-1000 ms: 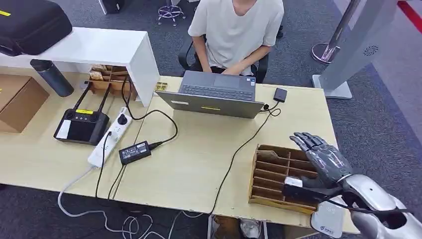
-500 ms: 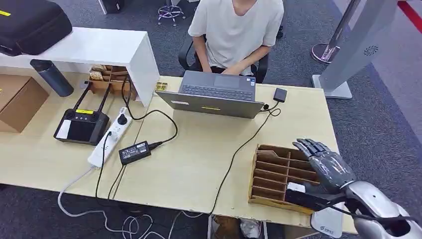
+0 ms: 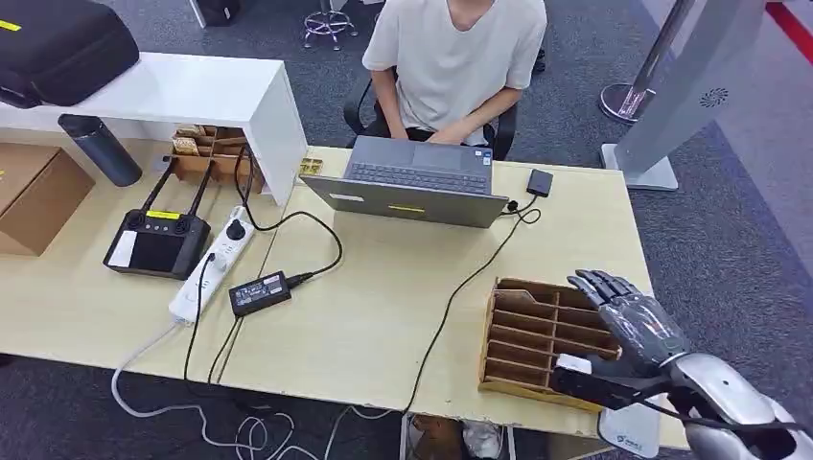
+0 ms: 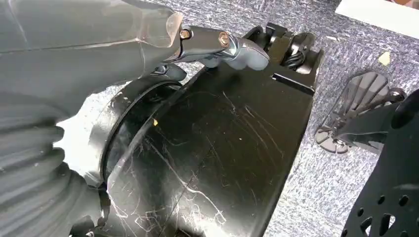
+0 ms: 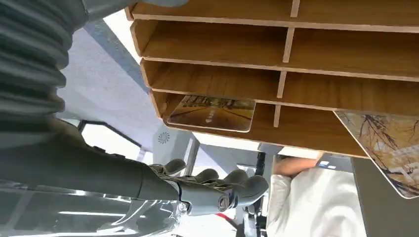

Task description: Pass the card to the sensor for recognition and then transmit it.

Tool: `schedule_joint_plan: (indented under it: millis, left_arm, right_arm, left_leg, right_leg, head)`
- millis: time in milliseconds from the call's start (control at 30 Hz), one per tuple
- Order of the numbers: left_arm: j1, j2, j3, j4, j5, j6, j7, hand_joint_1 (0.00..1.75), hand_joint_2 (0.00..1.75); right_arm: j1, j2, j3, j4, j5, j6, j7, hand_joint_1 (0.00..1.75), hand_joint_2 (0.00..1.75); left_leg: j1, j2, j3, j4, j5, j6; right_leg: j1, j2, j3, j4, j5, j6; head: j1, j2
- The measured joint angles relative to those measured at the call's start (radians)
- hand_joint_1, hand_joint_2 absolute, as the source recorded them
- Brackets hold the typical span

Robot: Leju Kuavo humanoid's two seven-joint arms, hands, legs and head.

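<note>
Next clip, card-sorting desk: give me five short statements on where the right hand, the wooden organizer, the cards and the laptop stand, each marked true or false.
1. The right hand is over the wooden organizer. True.
2. The right hand holds a card. False: its fingers are spread and hold nothing.
3. A card with a road picture sticks out of one organizer slot. True.
4. The laptop is closed. False: it is open, with the keyboard facing the seated person.
5. The organizer stands on the white shelf. False: it lies on the wooden desk, near its front right corner.
</note>
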Motion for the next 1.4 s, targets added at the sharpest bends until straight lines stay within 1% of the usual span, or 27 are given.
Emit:
schedule_joint_plan:
  millis: [33,600,1067,1400]
  left_arm:
    - [0.0,0.0,0.0,0.0,0.0,0.0,0.0,0.0,1.75]
    - [0.0,-0.001,0.0,0.0,0.0,0.0,0.0,0.0,1.75]
    - [0.0,-0.002,0.0,0.0,0.0,0.0,0.0,0.0,1.75]
    - [0.0,-0.002,0.0,0.0,0.0,-0.004,0.0,0.0,1.75]
  right_arm:
    - [0.0,0.0,0.0,0.0,0.0,0.0,0.0,1.75,1.75]
    - [0.006,0.0,-0.028,-0.018,-0.005,-0.011,-0.014,1.75,1.75]
    - [0.014,0.0,-0.029,-0.019,-0.005,-0.008,-0.018,1.75,1.75]
    - [0.023,0.0,-0.033,-0.024,-0.014,-0.009,-0.034,1.75,1.75]
  left_leg:
    - [0.0,0.0,0.0,0.0,0.0,0.0]
    - [0.0,0.0,0.0,0.0,0.0,0.0]
    - [0.0,0.0,0.0,0.0,0.0,0.0]
    - [0.0,0.0,0.0,0.0,0.0,0.0]
  right_leg:
    - [0.0,0.0,0.0,0.0,0.0,0.0]
    - [0.0,0.0,0.0,0.0,0.0,0.0]
    - [0.0,0.0,0.0,0.0,0.0,0.0]
    - [0.0,0.0,0.0,0.0,0.0,0.0]
  head:
    - [0.0,0.0]
    - [0.0,0.0]
    - [0.0,0.0]
    - [0.0,0.0]
